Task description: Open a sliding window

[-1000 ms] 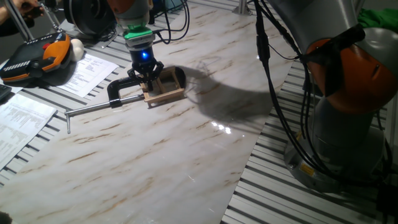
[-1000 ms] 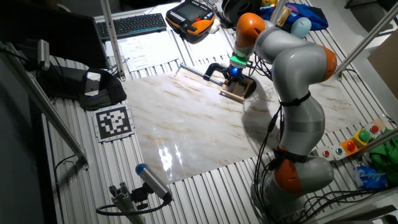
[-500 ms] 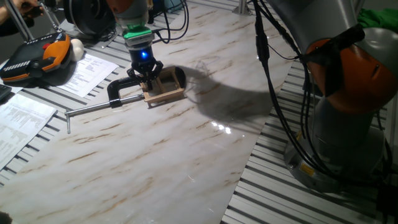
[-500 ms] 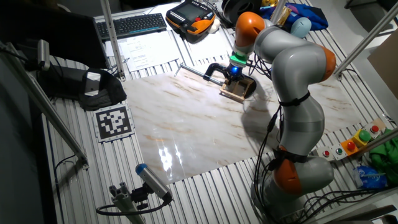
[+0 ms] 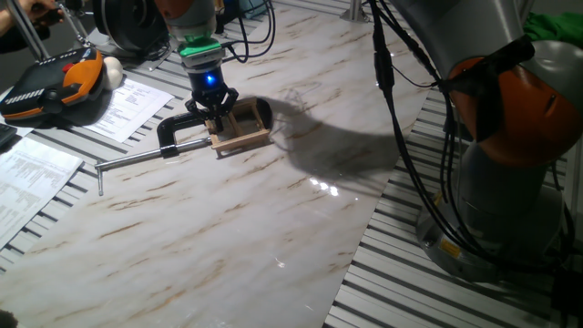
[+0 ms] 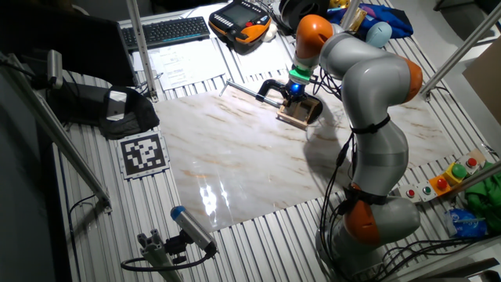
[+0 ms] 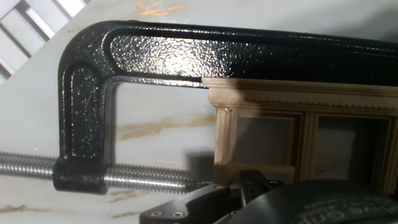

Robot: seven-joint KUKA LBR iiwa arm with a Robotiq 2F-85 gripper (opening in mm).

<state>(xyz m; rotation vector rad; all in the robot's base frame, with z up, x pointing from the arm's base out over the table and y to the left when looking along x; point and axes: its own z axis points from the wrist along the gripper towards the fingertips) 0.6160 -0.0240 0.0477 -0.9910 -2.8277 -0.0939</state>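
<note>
The sliding window (image 7: pixel 298 134), small pale wood, lies upper left of centre on the marble table (image 5: pixel 228 237), pinned by a black C-clamp (image 7: pixel 87 93). It looks light and delicate; push the sash rail. The gripper (image 5: pixel 215 111) sits on it, fully shut.

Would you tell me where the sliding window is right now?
In one fixed view the sliding window lies on the marble table, upper left, held in the black C-clamp, directly under the gripper.
</note>
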